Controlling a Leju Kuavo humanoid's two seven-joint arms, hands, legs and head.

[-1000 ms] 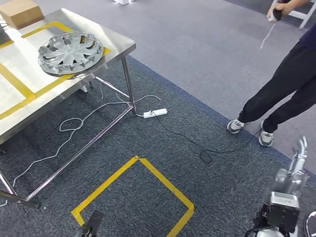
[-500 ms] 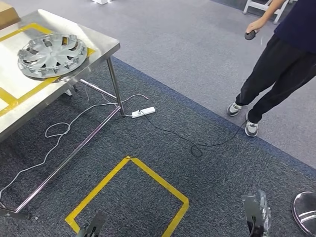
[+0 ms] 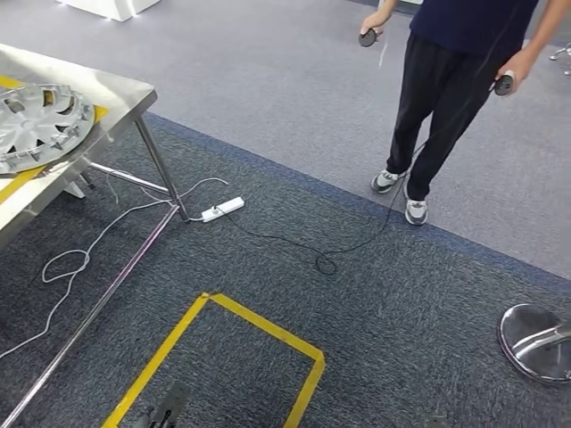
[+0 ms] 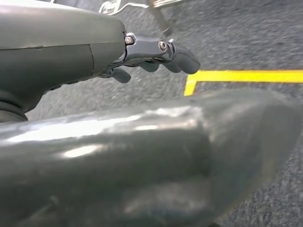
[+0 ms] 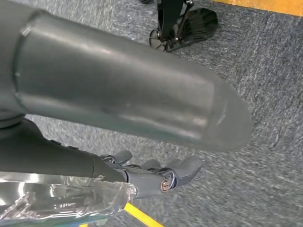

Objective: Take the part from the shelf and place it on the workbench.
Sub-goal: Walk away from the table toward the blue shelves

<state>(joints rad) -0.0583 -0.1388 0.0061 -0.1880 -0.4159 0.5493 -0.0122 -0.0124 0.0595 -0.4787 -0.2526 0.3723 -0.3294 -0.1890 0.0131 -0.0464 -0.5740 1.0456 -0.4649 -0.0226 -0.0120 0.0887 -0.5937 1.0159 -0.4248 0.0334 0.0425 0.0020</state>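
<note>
I'm looking into a robot test lab: grey carpet (image 3: 283, 80) marked with yellow tape (image 3: 222, 339), a steel desk (image 3: 121, 94), loose cables running to a power strip (image 3: 223, 209), and a person (image 3: 451, 71) holding two controllers.

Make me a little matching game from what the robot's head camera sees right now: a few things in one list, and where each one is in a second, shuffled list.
Things:
1. wheel cover
2. white power strip
3. yellow tape outline
4. round chrome base

Places:
A. on the dark carpet at the right edge of the view
B. on the metal table, far left
C. on the floor beside the table's leg, with cables running to it
D. stuck to the dark carpet, low in the middle of the view

Pairs: 1-B, 2-C, 3-D, 4-A
</note>
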